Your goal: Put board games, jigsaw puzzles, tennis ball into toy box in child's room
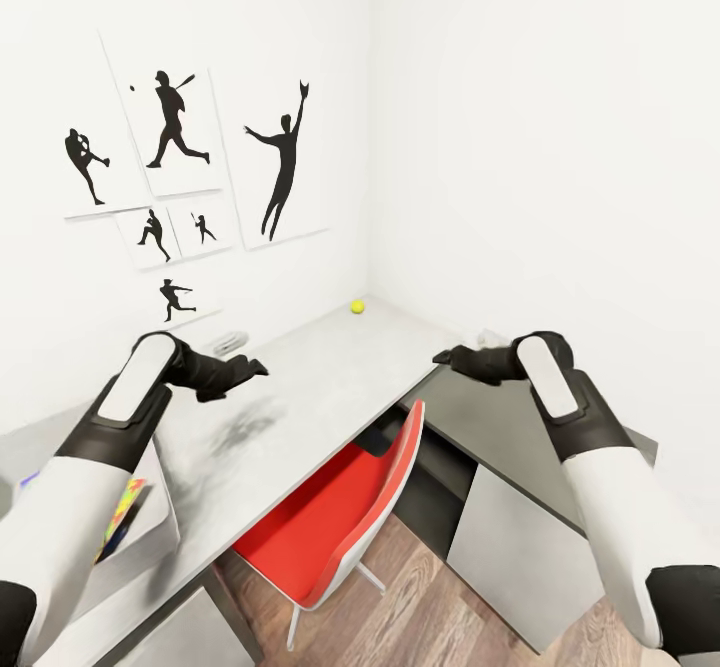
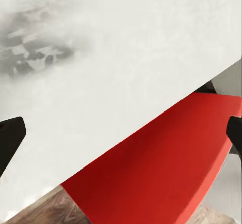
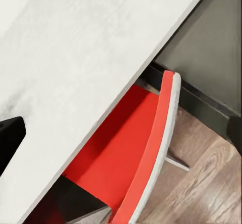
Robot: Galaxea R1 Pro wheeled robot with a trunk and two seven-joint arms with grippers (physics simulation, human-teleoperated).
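Hovering over the worktop [image 1: 330, 387] with both the left hand [image 1: 245, 372] and right hand [image 1: 455, 357] spread open and empty, the robot is keeping well clear of the tennis ball [image 1: 357, 306] — lying far back near the wall corner.

tennis ball [image 1: 357, 306] – 1 | red chair [image 1: 335, 522] – 1 | wall prints [image 1: 180, 132] – 6 | jigsaw puzzle [image 1: 122, 515] – 1 | table [image 1: 320, 387] – 1

Yellow tennis ball [image 1: 357, 306] on pale grey table [image 1: 330, 367], red chair [image 1: 340, 517], black silhouette posters [image 1: 180, 162]
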